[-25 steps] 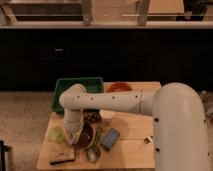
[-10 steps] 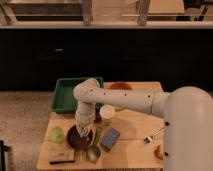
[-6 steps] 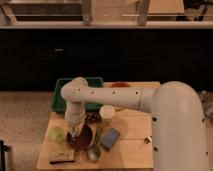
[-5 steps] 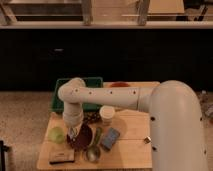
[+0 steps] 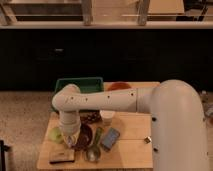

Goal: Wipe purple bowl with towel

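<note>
The dark purple bowl [image 5: 84, 135] sits on the wooden table [image 5: 130, 152] at front left. My gripper [image 5: 70, 139] hangs at the end of the white arm [image 5: 100, 101], low over the bowl's left rim, and hides part of the bowl. I cannot make out a towel in the gripper. A flat brown thing [image 5: 62, 157], perhaps a folded cloth, lies in front of the bowl near the table's front left corner.
A green fruit [image 5: 55, 134] lies left of the bowl. A metal scoop [image 5: 93, 151], a blue-grey packet [image 5: 110, 139] and a white cup [image 5: 106, 116] lie to the bowl's right. A green bin [image 5: 80, 86] and a red bowl [image 5: 119, 86] stand at the back. My arm's bulk fills the right side.
The arm's elbow has swung left and the gripper has barely moved overall. The table's objects have stayed in place.
</note>
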